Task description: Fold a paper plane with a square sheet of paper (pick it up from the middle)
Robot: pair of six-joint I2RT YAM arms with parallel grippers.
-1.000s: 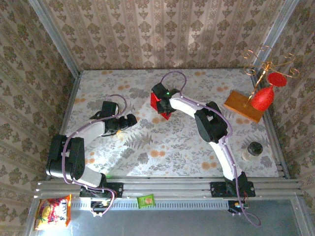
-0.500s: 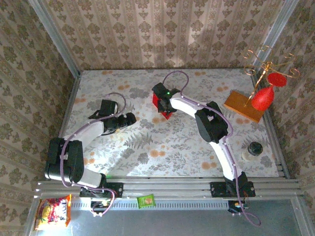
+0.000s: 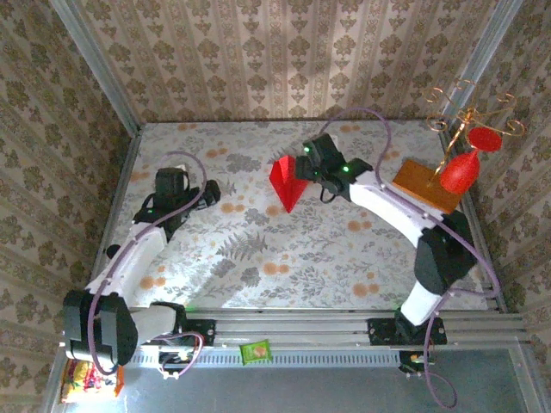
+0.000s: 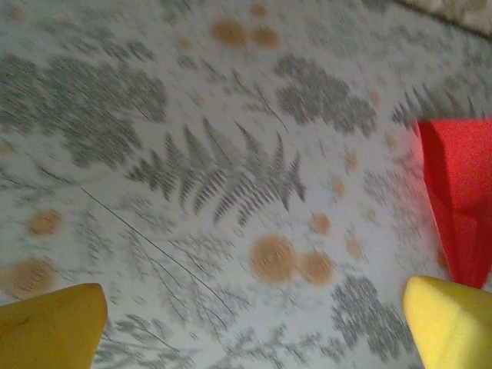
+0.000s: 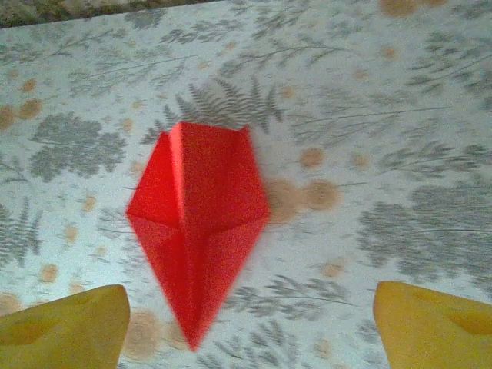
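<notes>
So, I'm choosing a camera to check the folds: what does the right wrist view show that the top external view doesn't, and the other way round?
Right wrist view: the paper plane up close, with its centre crease and two folded flaps, lying flat just ahead of the open right claw, clear of its yellow fingers.
Top external view: both arms, plus the wooden board and red ornament at the right of the table.
Both: the paper plane lying on the floral table, right claw close by.

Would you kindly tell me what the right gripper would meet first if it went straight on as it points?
Probably the paper plane, lying just ahead of the right gripper on the table, though depth is unclear.
</notes>
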